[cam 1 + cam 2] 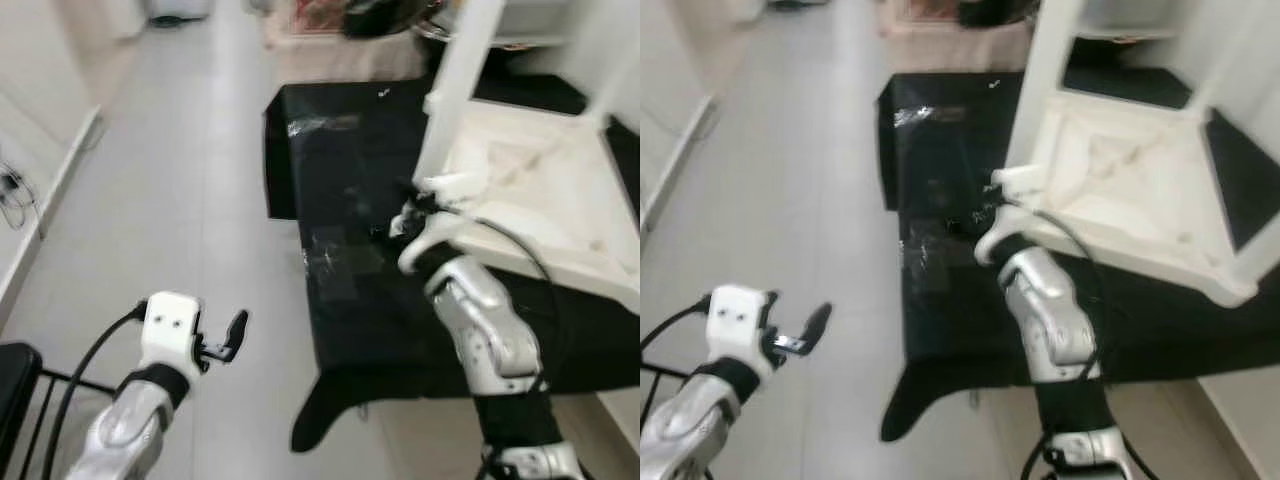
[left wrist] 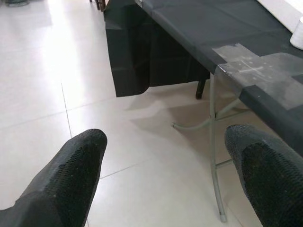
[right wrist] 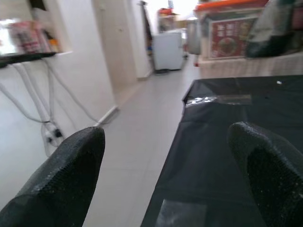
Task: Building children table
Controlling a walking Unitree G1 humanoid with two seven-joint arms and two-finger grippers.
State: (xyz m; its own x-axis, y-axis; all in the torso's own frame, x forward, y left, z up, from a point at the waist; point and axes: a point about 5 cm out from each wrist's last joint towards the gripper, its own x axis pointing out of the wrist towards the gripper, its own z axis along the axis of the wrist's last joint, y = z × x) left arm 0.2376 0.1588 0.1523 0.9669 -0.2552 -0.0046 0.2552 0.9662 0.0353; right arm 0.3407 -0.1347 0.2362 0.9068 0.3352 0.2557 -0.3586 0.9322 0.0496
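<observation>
A white children's table (image 1: pixel 540 190) lies upside down on a table draped in black cloth (image 1: pixel 340 160), with one white leg (image 1: pixel 455 90) standing up at its near left corner. My right gripper (image 3: pixel 165 175) is open well above the black cloth, beside that corner, and holds nothing; its wrist (image 1: pixel 430 235) is next to the foot of the leg. My left gripper (image 1: pixel 232 335) is at about table-top height over the tiled floor, left of the black table. It is open and empty, with both fingers (image 2: pixel 71 170) spread wide.
A light wall with cables (image 1: pixel 10 190) runs along the left. A dark frame (image 1: pixel 15 380) stands at the bottom left. Boxes and clutter (image 1: pixel 340 20) sit beyond the black table. A thin metal table leg (image 2: pixel 215 156) and a tape patch (image 2: pixel 251 68) are near the left gripper.
</observation>
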